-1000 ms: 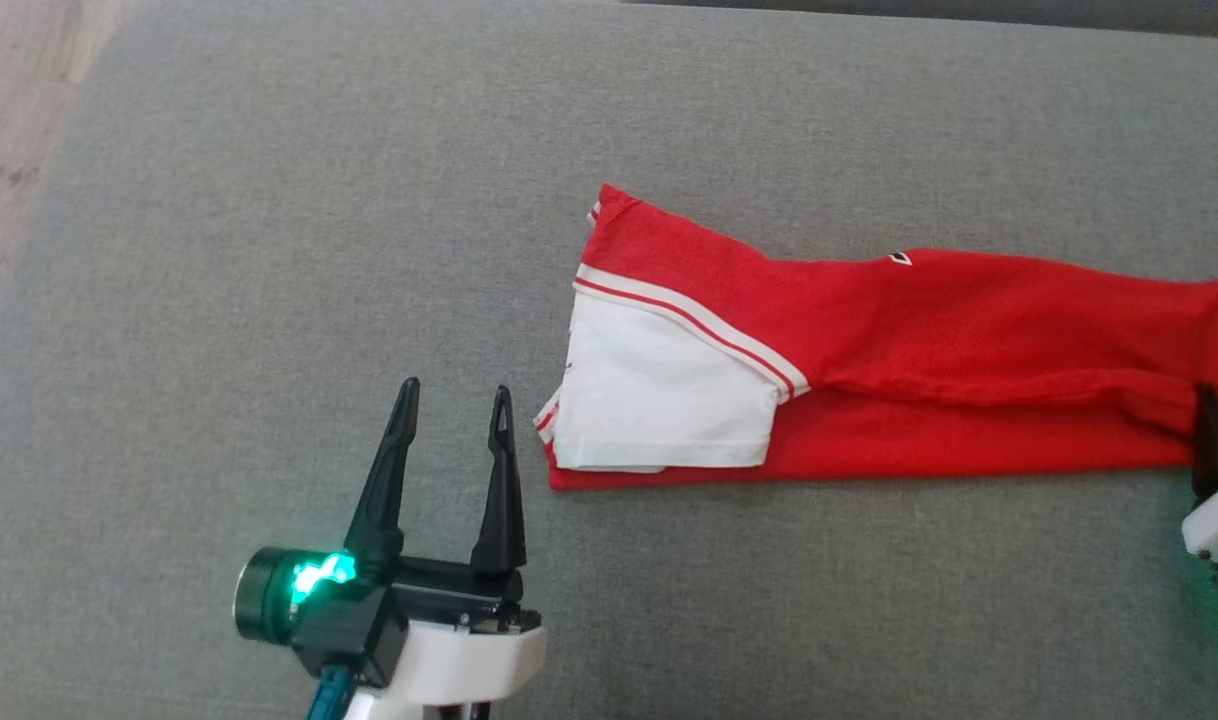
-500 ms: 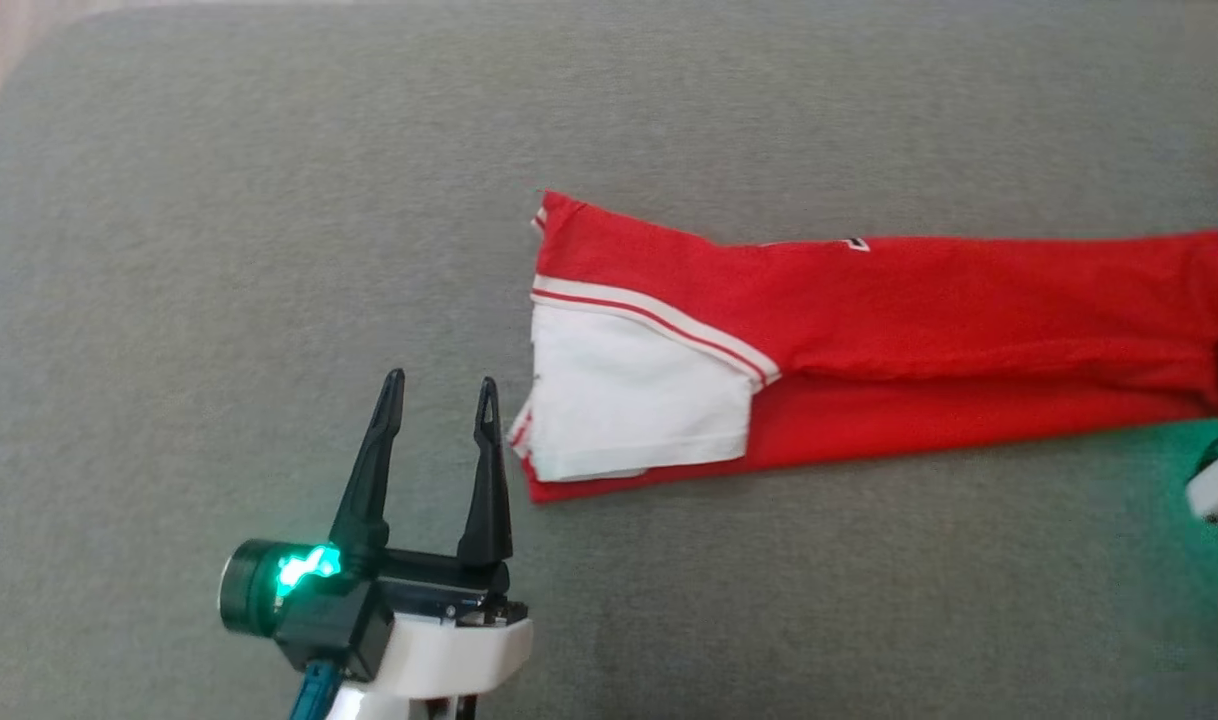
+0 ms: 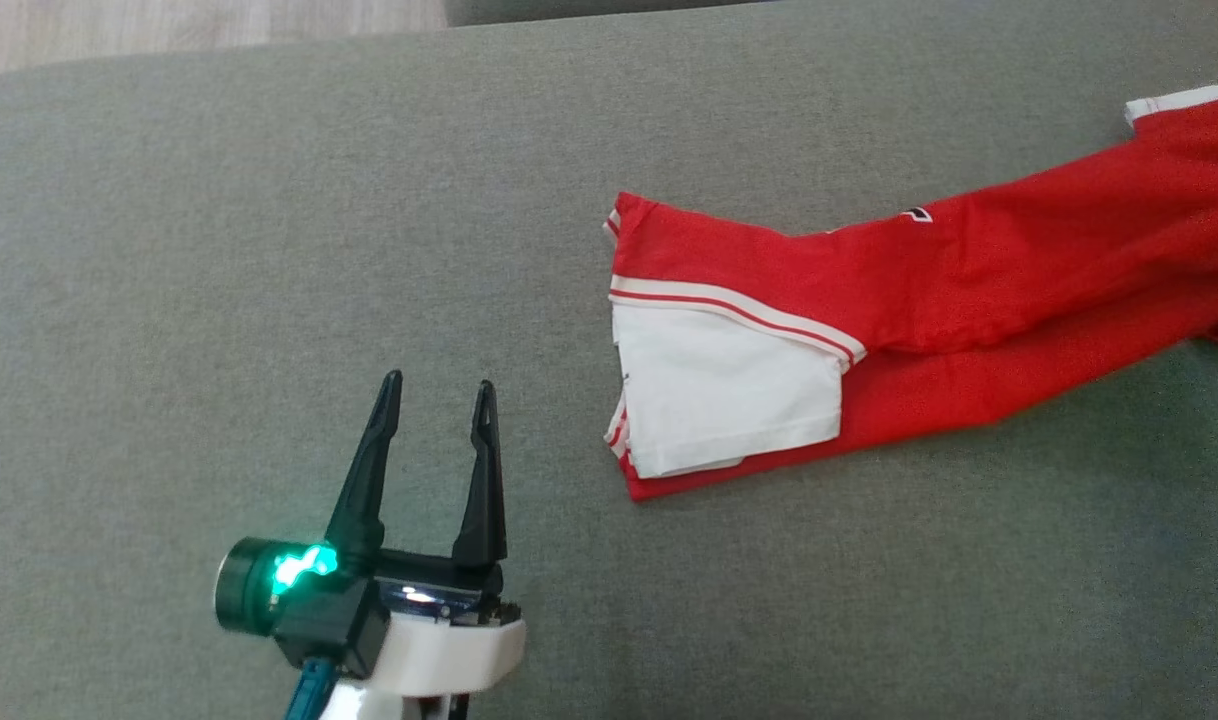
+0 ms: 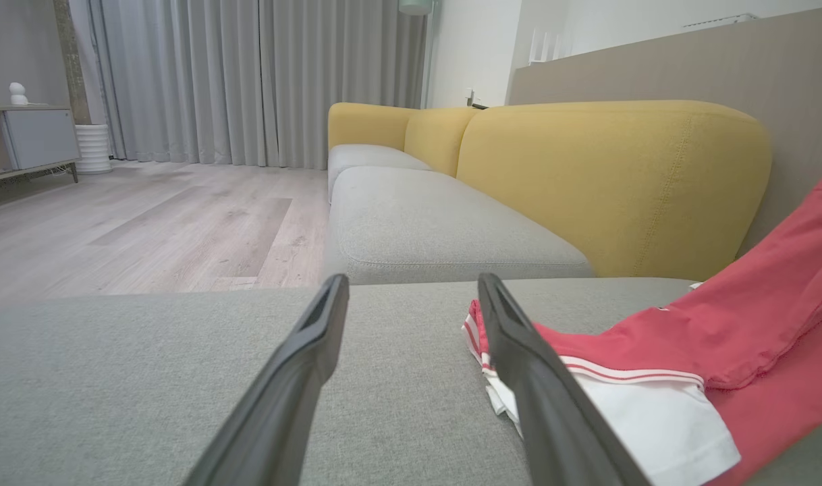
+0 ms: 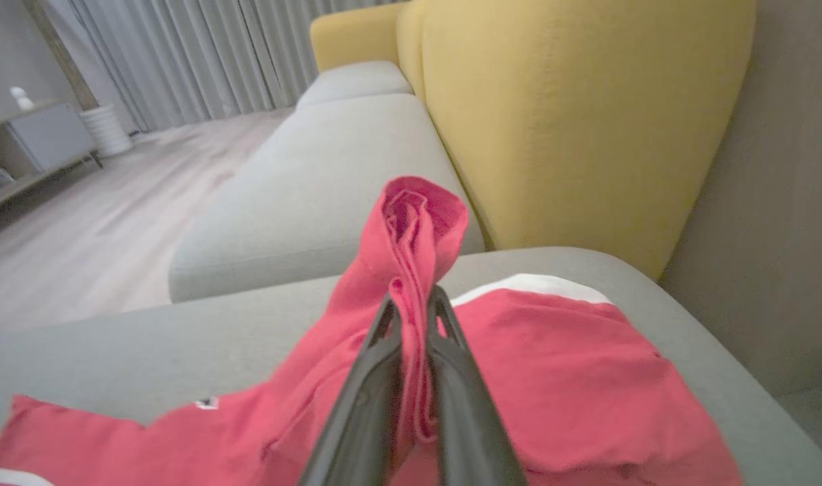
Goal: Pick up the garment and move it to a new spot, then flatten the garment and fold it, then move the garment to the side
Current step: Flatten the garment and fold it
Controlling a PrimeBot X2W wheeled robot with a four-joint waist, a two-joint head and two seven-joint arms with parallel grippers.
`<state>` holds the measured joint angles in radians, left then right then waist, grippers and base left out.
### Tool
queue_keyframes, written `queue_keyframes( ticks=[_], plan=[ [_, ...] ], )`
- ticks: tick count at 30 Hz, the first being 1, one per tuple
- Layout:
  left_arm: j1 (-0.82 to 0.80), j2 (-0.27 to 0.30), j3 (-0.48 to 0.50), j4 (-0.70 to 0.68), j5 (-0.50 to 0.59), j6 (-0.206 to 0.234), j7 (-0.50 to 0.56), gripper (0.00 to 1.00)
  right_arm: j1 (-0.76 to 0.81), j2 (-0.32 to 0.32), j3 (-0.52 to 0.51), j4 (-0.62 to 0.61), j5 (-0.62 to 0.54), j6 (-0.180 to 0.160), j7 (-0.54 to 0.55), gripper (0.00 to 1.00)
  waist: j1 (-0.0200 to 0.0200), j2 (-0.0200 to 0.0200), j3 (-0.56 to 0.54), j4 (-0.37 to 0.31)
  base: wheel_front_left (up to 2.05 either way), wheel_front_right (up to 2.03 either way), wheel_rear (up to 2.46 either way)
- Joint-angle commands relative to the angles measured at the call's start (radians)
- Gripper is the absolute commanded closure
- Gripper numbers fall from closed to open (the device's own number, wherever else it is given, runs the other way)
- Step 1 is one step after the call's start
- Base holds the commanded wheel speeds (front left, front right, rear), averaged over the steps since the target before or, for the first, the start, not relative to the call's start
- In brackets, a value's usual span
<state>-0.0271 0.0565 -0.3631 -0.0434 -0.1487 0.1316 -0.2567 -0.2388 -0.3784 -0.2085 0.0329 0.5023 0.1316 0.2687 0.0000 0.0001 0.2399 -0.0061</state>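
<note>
Left gripper [image 3: 439, 382]: two long black tapered fingers [image 3: 367, 480], white wrist shell [image 3: 439, 655], dark cylinder [image 3: 241, 600] with green lamp [image 3: 304, 568], teal cable [image 3: 307, 697]. Right gripper [image 5: 411, 300]: same dark fingers.

Count: 1 garment [image 3: 969, 290], lying on the near grey seat cushion [image 3: 269, 250]. 2 grippers over that cushion: left gripper [image 3: 439, 382] and right gripper [image 5: 413, 297], 2 fingers each. Beyond that cushion: 2 more grey seat cushions [image 4: 438, 223] and 3 yellow back cushions [image 4: 607, 175]. Well apart from it: 1 cabinet [image 4: 36, 138], 1 white ribbed cylinder [image 4: 92, 148], 1 small white figure [image 4: 18, 93].
</note>
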Motion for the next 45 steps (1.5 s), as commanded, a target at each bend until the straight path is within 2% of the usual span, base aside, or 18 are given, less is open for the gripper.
queue_keyframes(
  ticks=[1,5,9,13,17,18,19,23,28,34,38,42,45],
  plan=[
    [-0.01,-0.006,0.031,-0.027,0.006,-0.001,-0.005,0.0,-0.026,-0.011,0.021,-0.048,0.008,-0.001,0.006,1.0,0.0,-0.0001,-0.001,0.004,0.0,0.0,0.0],
    [-0.008,-0.006,0.028,-0.017,0.004,-0.002,-0.005,0.0,-0.006,0.073,0.106,-0.189,0.018,-0.001,0.04,1.0,0.0,-0.0001,-0.003,0.024,0.0,0.0,0.0],
    [-0.007,-0.006,0.028,-0.007,0.004,-0.004,-0.005,0.0,0.011,0.156,0.236,-0.256,-0.01,-0.001,0.054,1.0,0.0,-0.0001,0.0,0.048,0.0,0.0,0.0],
    [-0.011,-0.006,0.021,0.0,0.001,-0.006,-0.005,0.0,0.008,0.237,0.388,-0.211,-0.035,-0.001,0.046,1.0,0.0,-0.0001,0.001,0.071,0.0,0.0,0.0],
    [-0.018,-0.006,0.006,0.007,-0.005,-0.006,-0.005,0.0,-0.013,0.289,0.515,-0.087,-0.095,-0.001,0.007,1.0,0.0,-0.0001,0.004,0.097,0.0,0.0,0.0],
    [-0.02,-0.006,0.001,0.008,-0.007,-0.006,-0.005,0.0,-0.018,0.298,0.539,-0.05,-0.11,-0.001,-0.002,0.7,0.0,-0.0001,0.005,0.105,0.0,0.0,0.0],
    [-0.021,-0.006,-0.002,0.009,-0.009,-0.005,-0.005,0.0,-0.023,0.305,0.558,-0.015,-0.121,-0.001,-0.012,0.0,0.0,-0.0001,0.006,0.112,0.0,0.0,0.0],
    [-0.021,-0.006,-0.006,0.011,-0.017,0.004,-0.005,0.0,-0.045,0.324,0.58,0.055,-0.106,-0.001,-0.095,0.0,0.0,-0.0001,0.004,0.126,0.0,0.0,0.0],
    [-0.006,-0.006,0.006,0.013,-0.025,0.012,-0.005,0.0,-0.061,0.326,0.551,0.034,-0.087,-0.001,-0.199,0.0,0.0,-0.0001,-0.022,0.11,0.0,0.0,0.0],
    [0.025,-0.006,0.03,0.022,-0.025,0.013,-0.005,0.0,0.004,0.221,0.457,0.018,-0.051,-0.001,-0.37,0.0,0.0,-0.0001,-0.099,0.076,0.0,0.0,0.0],
    [0.065,-0.006,0.06,0.033,-0.006,0.008,-0.005,0.0,0.085,0.143,0.43,0.081,-0.068,-0.001,-0.488,0.0,0.0,-0.0001,-0.16,0.05,0.0,0.0,0.0],
    [0.104,-0.006,0.087,0.04,0.009,0.004,-0.005,0.0,0.152,0.125,0.434,0.147,-0.08,-0.001,-0.522,0.0,0.0,-0.0001,-0.208,0.031,0.0,0.0,0.0],
    [0.144,-0.006,0.11,0.045,0.017,-0.007,-0.005,0.0,0.203,0.12,0.437,0.185,-0.146,-0.001,-0.529,0.0,0.0,-0.0001,-0.241,0.019,0.0,0.0,0.0]
  ],
)
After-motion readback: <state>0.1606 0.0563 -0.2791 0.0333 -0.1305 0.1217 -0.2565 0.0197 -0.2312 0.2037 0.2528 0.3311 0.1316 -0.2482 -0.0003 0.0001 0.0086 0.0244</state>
